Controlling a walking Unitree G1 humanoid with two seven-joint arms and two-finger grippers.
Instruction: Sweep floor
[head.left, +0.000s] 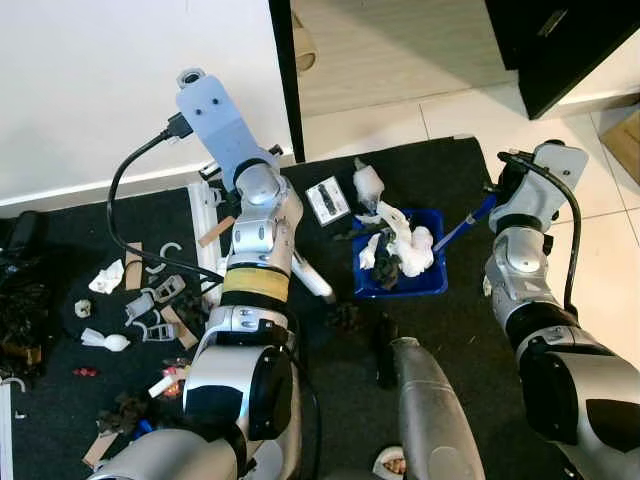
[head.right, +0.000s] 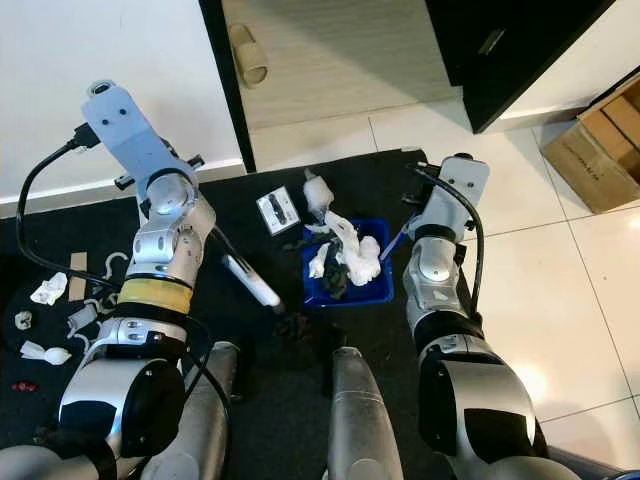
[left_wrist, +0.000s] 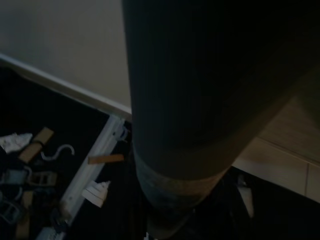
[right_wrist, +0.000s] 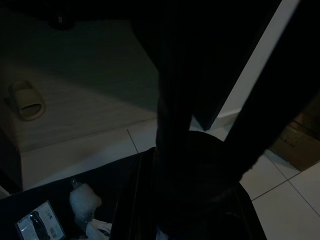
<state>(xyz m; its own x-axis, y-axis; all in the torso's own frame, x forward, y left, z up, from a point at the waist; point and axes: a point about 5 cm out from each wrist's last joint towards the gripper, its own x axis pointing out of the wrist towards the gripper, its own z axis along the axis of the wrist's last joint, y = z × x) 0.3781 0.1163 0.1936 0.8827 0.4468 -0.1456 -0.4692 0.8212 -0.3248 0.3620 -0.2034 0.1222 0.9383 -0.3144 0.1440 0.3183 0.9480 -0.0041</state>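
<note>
Silver arms (head.left: 250, 290) nearest; blue dustpan (head.left: 400, 275) holds white crumpled scraps (head.left: 412, 245).

Left end effector: hidden behind its own wrist housing (head.left: 215, 120); finger state cannot be told.
Right end effector: hidden under the wrist (head.right: 450, 190).
Dustpan (head.left: 432, 282): floor buried beneath white and dark scraps.
Cardboard box (head.right: 600, 150): cut by the right edge.
Left wrist view: dark tube (left_wrist: 200, 100) blocks the middle.
Litter at left (head.left: 20, 330): cut by the edge, too small to name.
</note>
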